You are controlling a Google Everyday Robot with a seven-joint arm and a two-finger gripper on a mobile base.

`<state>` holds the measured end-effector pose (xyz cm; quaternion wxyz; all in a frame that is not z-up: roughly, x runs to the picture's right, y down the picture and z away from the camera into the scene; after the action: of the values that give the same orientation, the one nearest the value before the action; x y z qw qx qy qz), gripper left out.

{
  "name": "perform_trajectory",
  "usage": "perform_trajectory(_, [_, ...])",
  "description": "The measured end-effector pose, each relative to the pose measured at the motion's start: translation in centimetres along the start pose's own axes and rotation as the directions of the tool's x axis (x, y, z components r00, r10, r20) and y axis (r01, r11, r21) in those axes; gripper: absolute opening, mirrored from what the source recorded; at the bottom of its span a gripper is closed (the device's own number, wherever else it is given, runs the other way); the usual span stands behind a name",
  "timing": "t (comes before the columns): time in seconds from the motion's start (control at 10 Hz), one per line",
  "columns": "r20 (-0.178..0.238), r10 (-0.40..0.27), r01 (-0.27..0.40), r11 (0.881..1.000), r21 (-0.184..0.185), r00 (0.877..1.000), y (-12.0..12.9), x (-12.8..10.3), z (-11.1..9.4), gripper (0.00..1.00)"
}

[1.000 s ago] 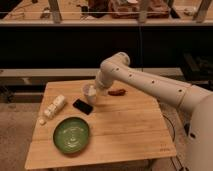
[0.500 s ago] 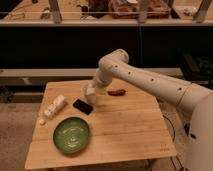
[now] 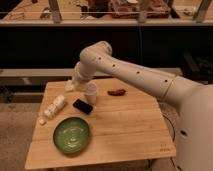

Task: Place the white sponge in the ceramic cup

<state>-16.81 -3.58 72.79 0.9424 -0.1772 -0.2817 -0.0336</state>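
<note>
The white sponge (image 3: 68, 86) is a small off-white block at my gripper's tip, above the back left of the wooden table (image 3: 125, 130). My gripper (image 3: 75, 83) is right at it, on its right side; the contact is hidden. The ceramic cup (image 3: 91, 93) stands upright just right of the gripper, pale and tapered. The arm reaches in from the right, above the table's back edge.
A black flat object (image 3: 83, 106) lies in front of the cup. A row of small white pieces (image 3: 53, 107) lies at the left. A round green plate (image 3: 72, 135) sits at the front left. A reddish-brown object (image 3: 117, 92) lies right of the cup.
My gripper has moved left, from over the cup to above the back left of the table, the sponge moving along with it. The cup now shows on its own.
</note>
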Motion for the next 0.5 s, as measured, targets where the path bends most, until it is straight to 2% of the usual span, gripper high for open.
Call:
perform_trajectory(0.1, [0.034,0.01,-0.01,1.0,-0.005,0.999,0.27,-1.12,0.82,0.01])
perform_trajectory(0.2, [0.044,0.025,-0.025,1.0,-0.002,0.999,0.4,-1.84,1.48,0.01])
perform_trajectory(0.5, [0.055,0.059,-0.061,0.998,0.029,0.997,0.37,-1.1,1.32,0.01])
